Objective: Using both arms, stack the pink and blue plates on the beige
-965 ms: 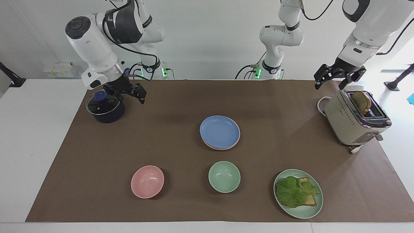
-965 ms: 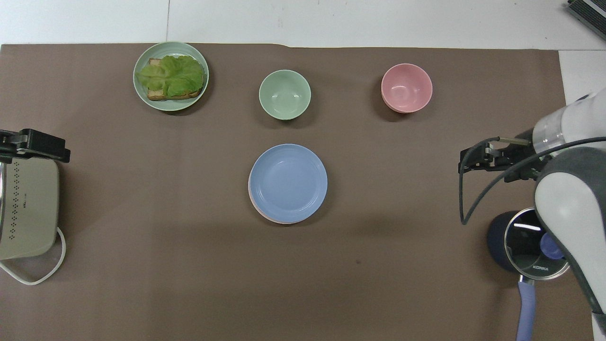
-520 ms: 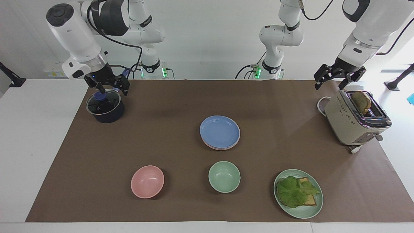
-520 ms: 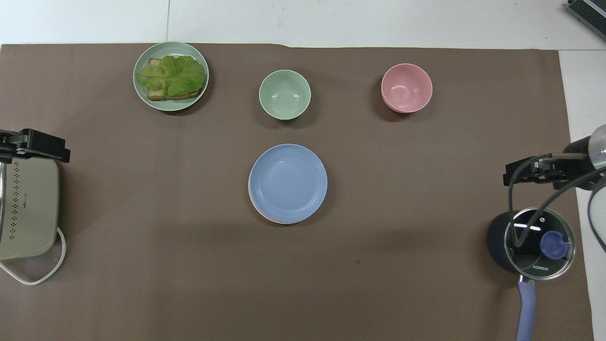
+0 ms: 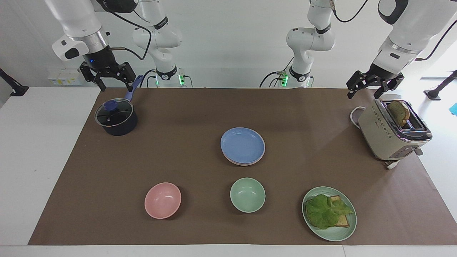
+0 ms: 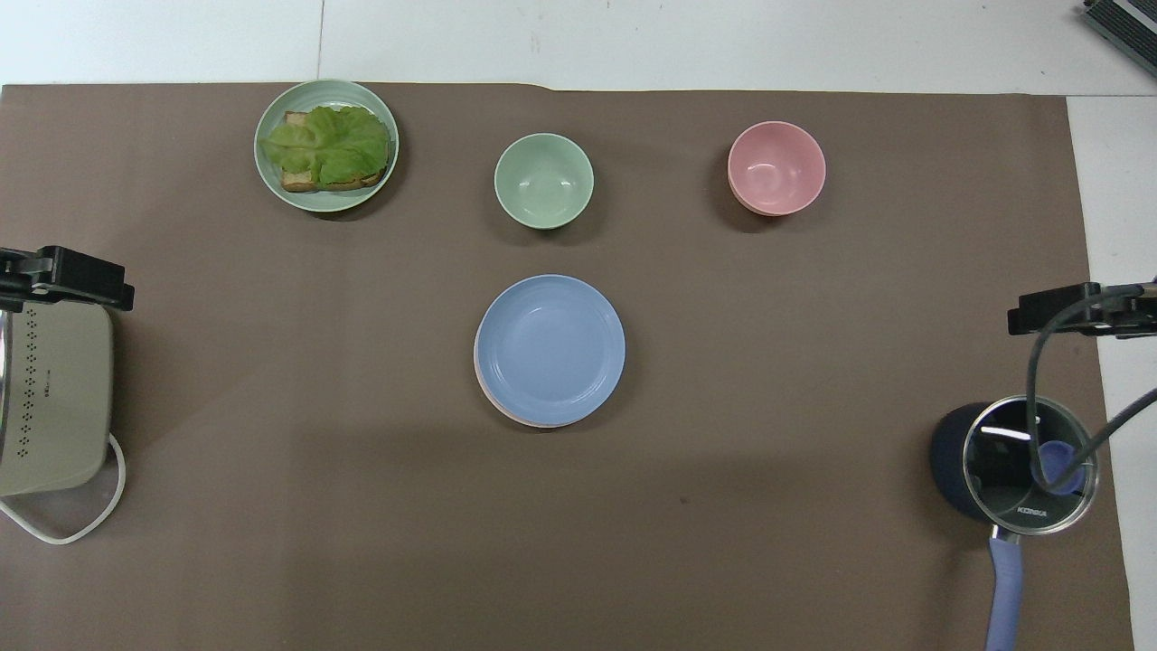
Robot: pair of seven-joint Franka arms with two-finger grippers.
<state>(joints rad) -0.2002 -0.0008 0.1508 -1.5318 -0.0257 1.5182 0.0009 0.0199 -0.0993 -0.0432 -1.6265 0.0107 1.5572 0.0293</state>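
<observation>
Blue is the top colour of the stack at the middle of the mat: the blue plate point(image 5: 242, 145) sits squarely on a pink plate point(image 5: 240, 162), of which only a thin rim shows along the stack's edge. A third, beige plate may lie at the bottom, but neither view shows its rim clearly enough to be sure. Judged from how things lie, the stacking looks done or all but done, with nothing left loose on the mat that belongs to it; the pink bowl point(image 5: 162, 200), green bowl point(image 5: 247, 195) and the lettuce plate point(image 5: 329, 213) stand apart, farther from the robots than the stack. Both arms are well away from the plates and carry nothing. The right gripper point(image 5: 107, 76) hangs in the air over the pot point(image 5: 116, 117) end of the mat, jaws apart. The left gripper point(image 5: 371, 87) hovers by the toaster point(image 5: 392, 132), jaws likewise apart. What remains, if anything, is only for the arms to settle.
</observation>
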